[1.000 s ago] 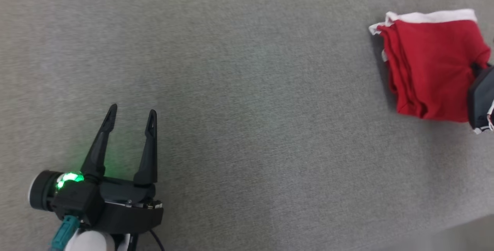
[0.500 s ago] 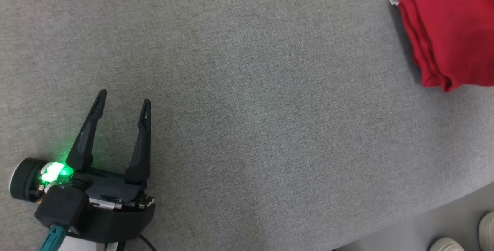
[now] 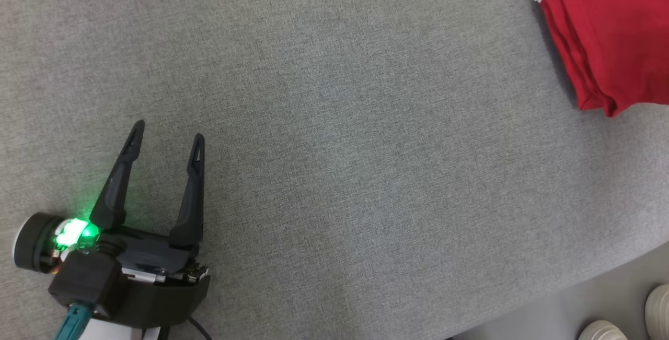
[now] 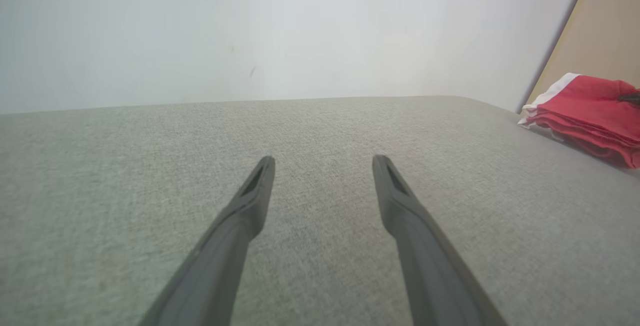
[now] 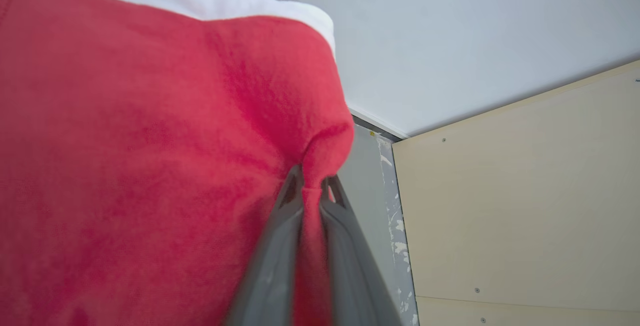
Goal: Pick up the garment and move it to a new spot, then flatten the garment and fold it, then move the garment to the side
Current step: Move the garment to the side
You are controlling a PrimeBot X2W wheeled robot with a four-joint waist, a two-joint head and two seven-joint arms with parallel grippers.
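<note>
Red folded garment (image 3: 611,37) lies well to the right of the empty, wide-spread left tool (image 3: 168,133). The right tool (image 5: 312,188) is clamped tight on a fold at its edge. Dragging it low and slowly sideways should keep the layers stacked.

Fleecy cloth garment (image 3: 611,32), matt woven surface (image 3: 334,120)

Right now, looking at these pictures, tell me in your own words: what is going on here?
A two-armed robot is handling a folded red garment with a white band. Its right gripper is shut on a pinch of the cloth, at the far right of the grey surface. The left gripper is open and empty, over bare surface well away from the garment. The folding looks done, so this is probably the move to the side.
</note>
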